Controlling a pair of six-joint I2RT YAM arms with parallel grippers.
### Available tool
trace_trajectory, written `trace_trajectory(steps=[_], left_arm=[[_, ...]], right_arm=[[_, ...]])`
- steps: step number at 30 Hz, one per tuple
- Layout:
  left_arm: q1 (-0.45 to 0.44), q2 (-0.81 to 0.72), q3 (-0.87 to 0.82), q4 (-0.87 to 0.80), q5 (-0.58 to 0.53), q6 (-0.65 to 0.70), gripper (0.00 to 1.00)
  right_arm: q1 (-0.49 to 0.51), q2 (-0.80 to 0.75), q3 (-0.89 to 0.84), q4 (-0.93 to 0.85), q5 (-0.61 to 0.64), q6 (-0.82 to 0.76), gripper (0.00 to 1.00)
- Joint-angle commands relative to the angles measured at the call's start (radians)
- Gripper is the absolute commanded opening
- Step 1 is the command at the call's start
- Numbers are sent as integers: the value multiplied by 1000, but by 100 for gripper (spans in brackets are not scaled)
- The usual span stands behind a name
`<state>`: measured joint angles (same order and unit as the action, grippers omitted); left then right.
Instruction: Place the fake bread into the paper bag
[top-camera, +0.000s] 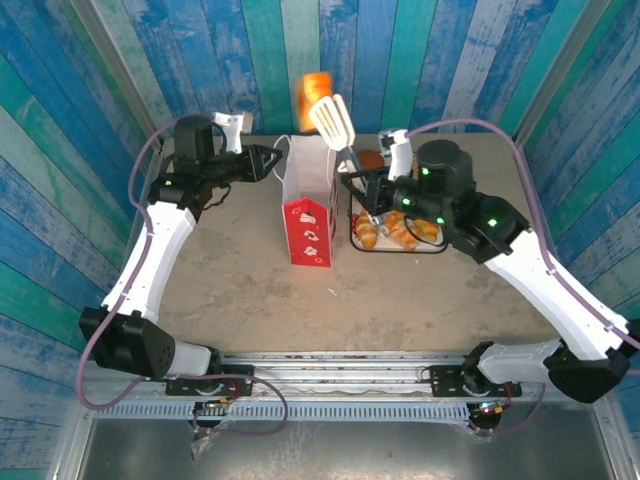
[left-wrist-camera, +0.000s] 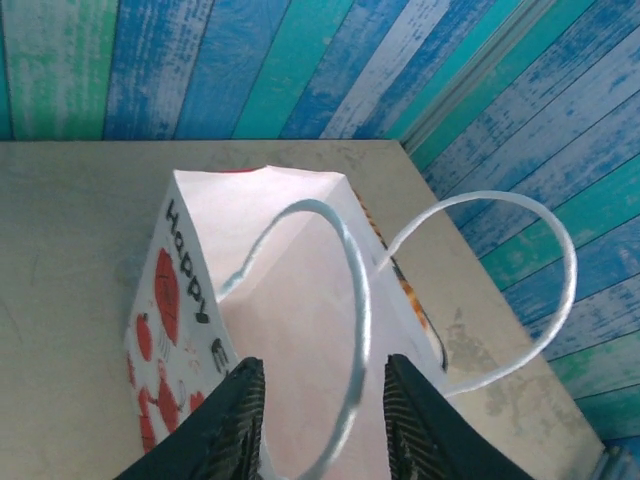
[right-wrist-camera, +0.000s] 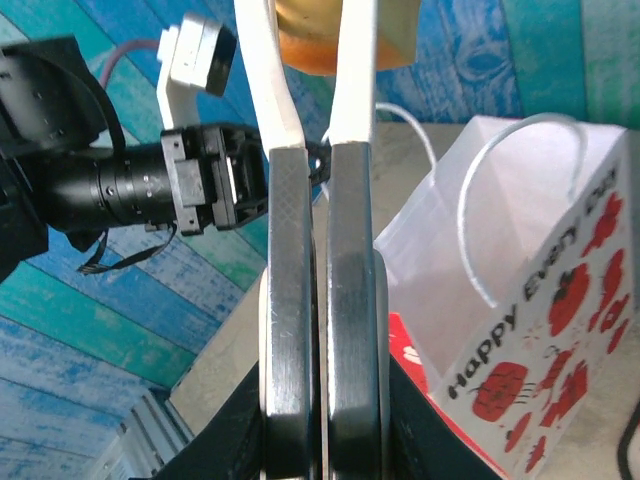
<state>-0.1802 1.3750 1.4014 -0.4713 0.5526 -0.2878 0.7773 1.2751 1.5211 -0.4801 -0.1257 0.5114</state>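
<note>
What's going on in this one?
The right claw, shut on white tongs, holds one fake bread piece lifted high near the paper bag standing mid-table. The left claw sits at the bag's rim, a handle loop between its fingers. More pastries lie on the tray right of the bag.

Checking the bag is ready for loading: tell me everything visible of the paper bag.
The paper bag stands upright mid-table, left of the tray. Tall and narrow, it looks like white paper above and red below, printed with red fruit-like shapes and black "Happy" lettering. Its mouth is open; two thin white loop handles stick up. The left gripper straddles the near handle at the rim, grip unclear. The right gripper holds tongs with a bread piece near its mouth.
</note>
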Motion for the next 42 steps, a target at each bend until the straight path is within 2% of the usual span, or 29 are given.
trace_trajectory(steps=[1,4,6,9,14,20,31,42], left_arm=[[5,4,9,0,-72,32,26],[5,-4,-13,19,-72,33,15],[5,-3,-16,13,-94,43,12],[6,-9,-25,14,-120,52,2],[5,-40,-49,11,-197,52,0],[5,-83,-75,8,-290,80,0],[5,-105,-84,-2,-357,88,0],[5,-115,-99,10,-341,79,0]], right_arm=[[31,41,61,69,52,8,5],[35,80,69,69,61,13,5],[34,100,69,66,62,11,5],[34,114,62,56,83,8,5],[33,130,45,10,121,11,5],[22,172,58,-69,107,5,5],[11,179,29,-189,143,7,4],[-7,203,19,-245,159,-4,8]])
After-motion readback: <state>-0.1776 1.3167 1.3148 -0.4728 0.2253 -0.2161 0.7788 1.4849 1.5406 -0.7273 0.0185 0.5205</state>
